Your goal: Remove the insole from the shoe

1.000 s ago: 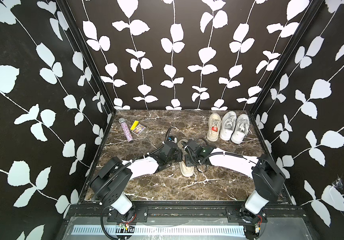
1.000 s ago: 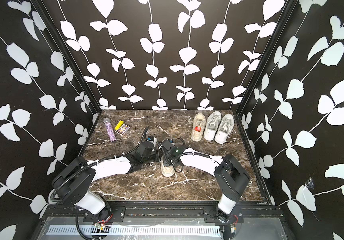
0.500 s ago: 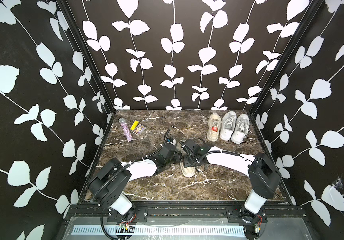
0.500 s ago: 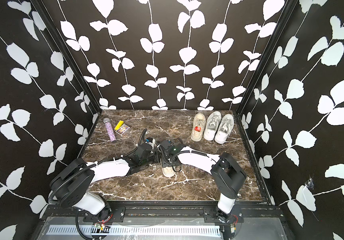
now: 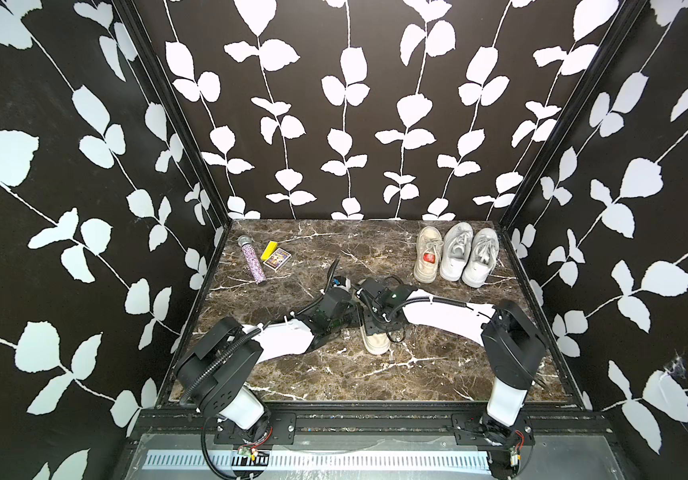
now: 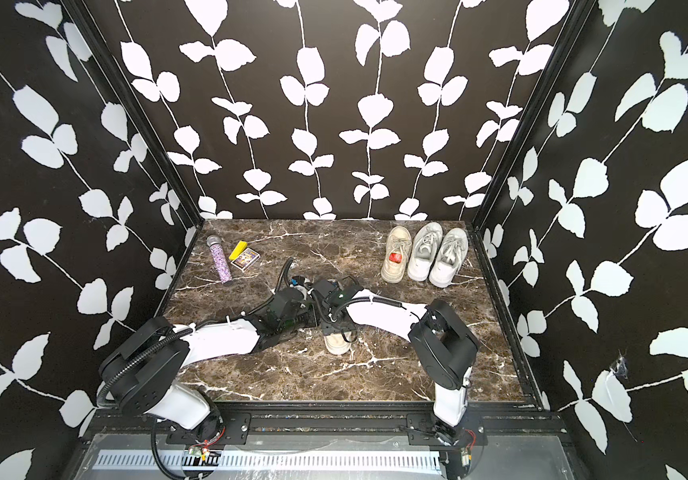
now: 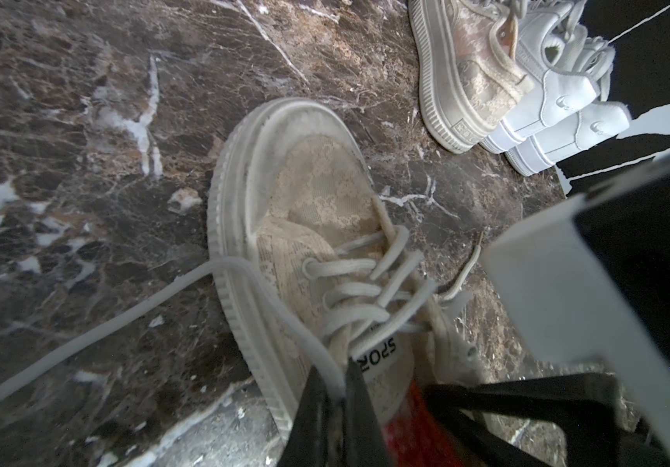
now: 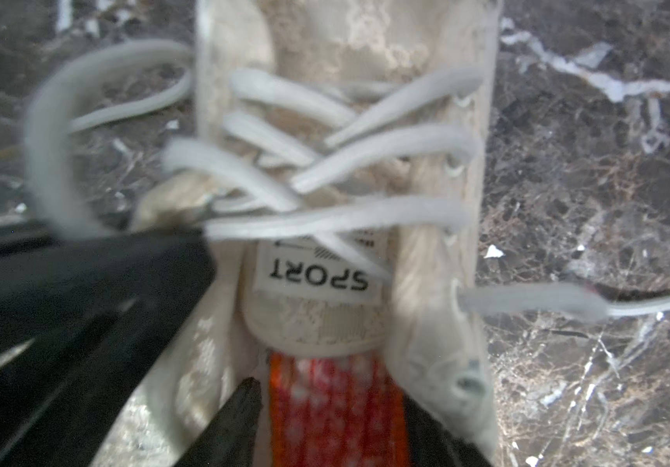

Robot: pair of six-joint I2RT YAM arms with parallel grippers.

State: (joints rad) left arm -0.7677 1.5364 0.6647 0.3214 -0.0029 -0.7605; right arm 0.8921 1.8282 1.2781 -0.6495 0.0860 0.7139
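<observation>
Top views: both arms meet at one shoe

In both top views the marble table (image 5: 334, 374) carries a beige shoe (image 5: 376, 344) near its centre, with both arms converging over it. Left gripper (image 7: 335, 390): jaws closed on the shoe's upper edge beside the laces. Right gripper (image 8: 333, 408): jaws part-way apart, one on either side of the insole (image 8: 337, 376); the blurred wrist view does not confirm firm contact. The red-orange insole lies inside the shoe, behind the tongue

The insole (image 8: 335, 408) lies in the shoe (image 5: 375, 344), with three other shoes (image 5: 454, 255) behind it rightward and a tube (image 5: 253, 261) and box (image 5: 277, 258) behind it leftward.
</observation>
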